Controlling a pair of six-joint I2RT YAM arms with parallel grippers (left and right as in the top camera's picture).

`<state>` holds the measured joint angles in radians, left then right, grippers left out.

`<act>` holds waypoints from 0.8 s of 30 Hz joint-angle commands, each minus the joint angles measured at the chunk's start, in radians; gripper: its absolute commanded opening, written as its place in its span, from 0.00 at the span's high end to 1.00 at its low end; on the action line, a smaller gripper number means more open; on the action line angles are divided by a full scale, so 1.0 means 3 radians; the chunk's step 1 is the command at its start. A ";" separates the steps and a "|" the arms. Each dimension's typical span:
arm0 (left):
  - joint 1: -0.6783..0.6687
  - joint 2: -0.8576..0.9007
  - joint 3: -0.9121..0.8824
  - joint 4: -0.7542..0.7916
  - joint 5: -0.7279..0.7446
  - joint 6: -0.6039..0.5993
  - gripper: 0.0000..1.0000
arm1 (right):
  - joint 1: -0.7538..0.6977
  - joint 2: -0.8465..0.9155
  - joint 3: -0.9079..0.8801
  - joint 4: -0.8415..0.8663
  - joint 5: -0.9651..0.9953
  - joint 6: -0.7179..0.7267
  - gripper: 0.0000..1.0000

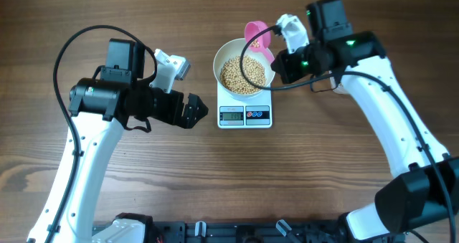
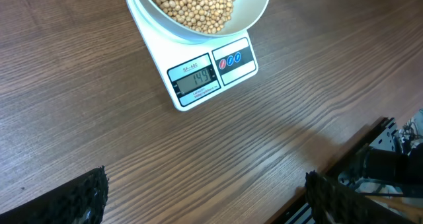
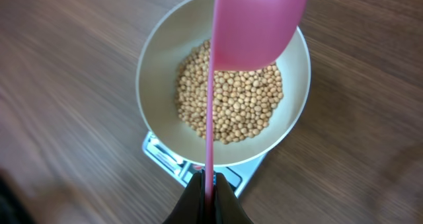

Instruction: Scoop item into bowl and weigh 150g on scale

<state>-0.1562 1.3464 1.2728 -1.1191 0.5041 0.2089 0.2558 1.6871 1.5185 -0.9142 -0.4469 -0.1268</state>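
The white bowl stands on the white scale and holds a heap of tan beans. My right gripper is shut on the thin handle of a pink scoop, whose head hangs over the bowl's far right rim. In the right wrist view the scoop sits above the beans, its inside hidden; the gripper pinches the handle over the scale's edge. My left gripper is open and empty, left of the scale. In the left wrist view it hovers before the lit display.
Everything sits on a wooden table. A black frame runs along the table's near edge, close to my left gripper's right finger. A dark cable loops from the right arm beside the bowl.
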 commanded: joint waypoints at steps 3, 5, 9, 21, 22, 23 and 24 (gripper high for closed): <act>-0.0015 -0.0056 0.0015 0.0000 0.0064 0.0067 0.00 | -0.0434 0.0029 0.0031 0.0046 -0.0970 0.0170 0.96; -0.0015 -0.0056 0.0015 0.0000 0.0064 0.0067 0.00 | -0.0609 0.0029 0.0031 0.0057 -0.1198 0.0169 0.96; -0.0015 -0.0056 0.0015 0.0000 0.0064 0.0067 0.00 | -0.0875 0.0029 0.0031 0.0052 -0.1396 0.0168 0.96; -0.0015 -0.0056 0.0015 0.0000 0.0064 0.0067 0.00 | -0.1303 0.0029 0.0031 0.0060 -0.1712 0.0173 0.96; -0.0015 -0.0056 0.0015 0.0000 0.0064 0.0067 0.00 | -0.1315 0.0029 0.0031 0.0060 -0.1727 0.0173 0.96; -0.0015 -0.0056 0.0015 0.0000 0.0064 0.0067 0.00 | -0.1325 0.0031 0.0031 0.0061 -0.1736 0.0174 0.96; -0.0015 -0.0056 0.0015 0.0000 0.0064 0.0067 0.00 | -0.1333 0.0029 0.0031 0.0061 -0.1734 0.0177 0.96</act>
<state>-0.1562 1.3464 1.2728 -1.1191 0.5041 0.2089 -0.1326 1.6871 1.5185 -0.9001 -0.9161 -0.0784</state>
